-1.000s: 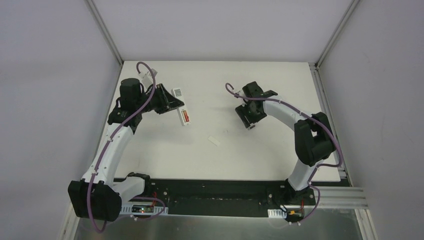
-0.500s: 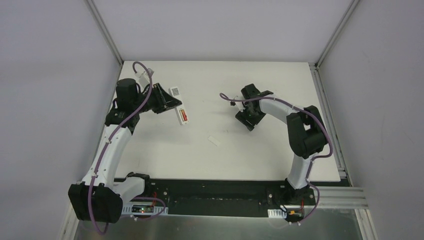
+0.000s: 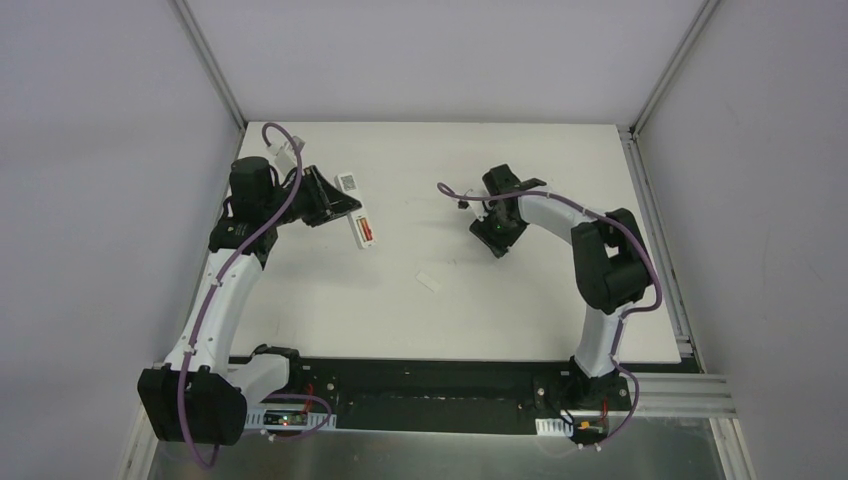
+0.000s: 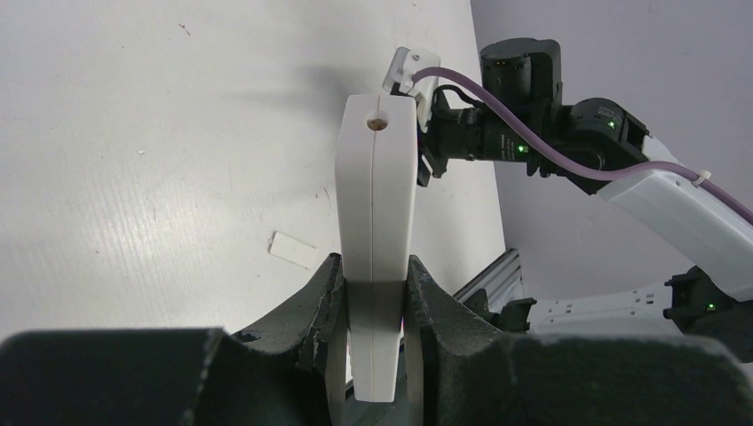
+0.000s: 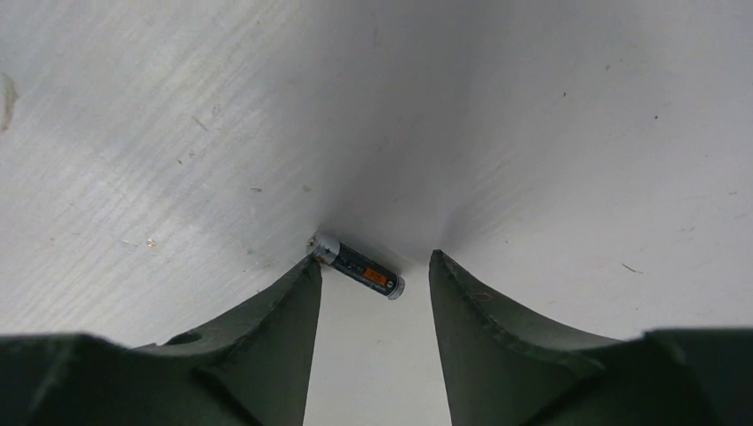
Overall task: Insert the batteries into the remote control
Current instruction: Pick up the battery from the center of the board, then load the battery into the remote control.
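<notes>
White table (image 3: 320, 320), grey walls. Left tool (image 4: 373, 297) pinches slim white rectangular remote control (image 4: 377, 195) edge-on, far left. Right tool (image 5: 373, 266) spread, tips straddling dark grey cylindrical battery (image 5: 357, 265) lying on table. Small white cover piece (image 3: 428, 281) loose mid-table.

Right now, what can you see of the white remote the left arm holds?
The remote is a slim white plastic-looking bar with a seam along its narrow edge and a small hole at one end. Its back shows a black-and-white label and an open bay holding a red battery. The left jaws pinch it near its middle. It is clear of the table.
</notes>
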Controlling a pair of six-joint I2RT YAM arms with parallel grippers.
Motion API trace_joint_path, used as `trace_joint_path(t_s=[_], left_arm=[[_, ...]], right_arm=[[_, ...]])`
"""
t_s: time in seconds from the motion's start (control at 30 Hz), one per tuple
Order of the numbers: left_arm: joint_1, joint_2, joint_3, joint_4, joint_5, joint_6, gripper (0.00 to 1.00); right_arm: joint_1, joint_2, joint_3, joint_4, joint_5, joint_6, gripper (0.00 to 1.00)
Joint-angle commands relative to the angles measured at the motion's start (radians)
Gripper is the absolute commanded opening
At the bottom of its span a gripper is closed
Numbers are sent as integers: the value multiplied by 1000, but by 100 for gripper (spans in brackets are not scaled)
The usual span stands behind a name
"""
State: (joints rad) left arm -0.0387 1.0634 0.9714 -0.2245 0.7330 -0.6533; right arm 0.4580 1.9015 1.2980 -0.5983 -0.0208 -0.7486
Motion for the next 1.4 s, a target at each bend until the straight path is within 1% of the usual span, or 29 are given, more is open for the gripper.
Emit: trace_joint_path(t_s=[0.0, 0.07, 0.17, 0.2, 0.37, 0.47, 0.53, 0.63, 0.73, 0.83, 0.87, 0.93, 1.0, 1.17, 1.27, 1.37], left_arm=[[14, -2, 10, 25, 32, 9, 0], [16, -5, 6, 25, 31, 8, 0], [17, -8, 4, 25, 30, 7, 0], [17, -9, 3, 25, 30, 7, 0], [22, -18, 0, 25, 25, 8, 0], [22, -22, -2, 25, 22, 5, 0], [22, -21, -5, 25, 21, -1, 0], [21, -19, -7, 26, 22, -29, 0], [17, -24, 8, 28, 20, -57, 0], [6, -23, 31, 29, 16, -88, 0], [-3, -21, 37, 31, 12, -96, 0], [-28, -20, 49, 34, -9, -109, 0], [-59, -18, 59, 36, -32, -122, 0], [-135, -1, 82, 40, -80, -145, 0], [-162, 13, 92, 43, -102, -153, 0], [-175, 22, 95, 46, -109, -158, 0]], right_arm=[[-21, 33, 20, 0, -114, 2, 49], [-31, 33, 20, 5, -146, 16, 40], [-33, 35, 12, 10, -131, 28, 19], [-33, 32, 4, 18, -121, 35, 14], [-37, -5, -50, 94, -88, 92, 6], [-40, -52, -78, 170, -100, 175, 3], [-38, -109, -105, 247, -125, 262, 3], [-27, -227, -149, 367, -154, 442, 5], [4, -308, -159, 442, -157, 635, 4], [60, -374, -155, 486, -136, 760, 2], [94, -401, -149, 501, -69, 806, 0], [163, -438, -129, 513, 54, 830, 0], [220, -462, -98, 512, 108, 842, 1], [305, -468, 53, 407, 106, 924, 0], [358, -490, 94, 391, 116, 972, 0], [376, -519, 117, 384, 138, 1038, 0]])
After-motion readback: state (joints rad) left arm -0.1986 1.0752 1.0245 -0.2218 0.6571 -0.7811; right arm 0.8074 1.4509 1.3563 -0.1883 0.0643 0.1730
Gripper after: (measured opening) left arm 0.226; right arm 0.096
